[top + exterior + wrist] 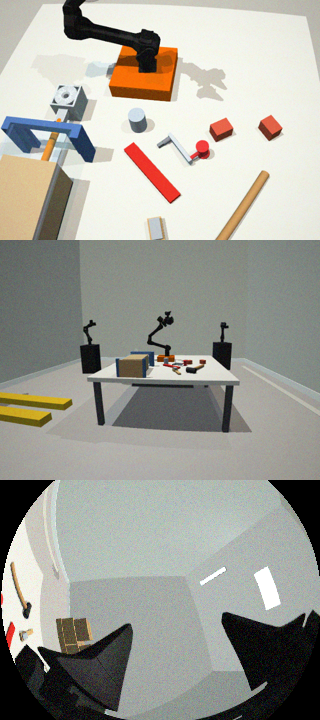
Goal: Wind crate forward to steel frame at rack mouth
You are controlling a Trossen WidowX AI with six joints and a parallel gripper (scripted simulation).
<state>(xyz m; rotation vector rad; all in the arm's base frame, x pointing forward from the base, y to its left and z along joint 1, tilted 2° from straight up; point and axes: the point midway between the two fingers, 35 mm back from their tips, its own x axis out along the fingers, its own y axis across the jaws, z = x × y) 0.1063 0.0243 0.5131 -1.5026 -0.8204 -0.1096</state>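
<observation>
My gripper [178,623] is open and empty, raised high above the bench, far from the winch and handle. The tan crate [23,191] [131,368] sits flat in the clear-panelled cubby, a gap behind the blue steel frame [41,124] [151,360]. An orange strap [49,148] runs from the crate through the frame to the grey winch [82,103]. The round hole [66,95] on top of the winch is empty. The winch handle [180,147] [177,364] lies on the bench, with its grey key end to the left and its red knob [202,146] to the right.
A grey cylinder [136,116] stands between winch and handle. A red bar [152,171] lies nearby. Two red blocks [221,129] [270,126] are beyond the knob. A mallet [191,369] and a small wooden-handled tool [155,228] lie nearer the cubby's far end. The arm's orange base [144,82] is beside the winch.
</observation>
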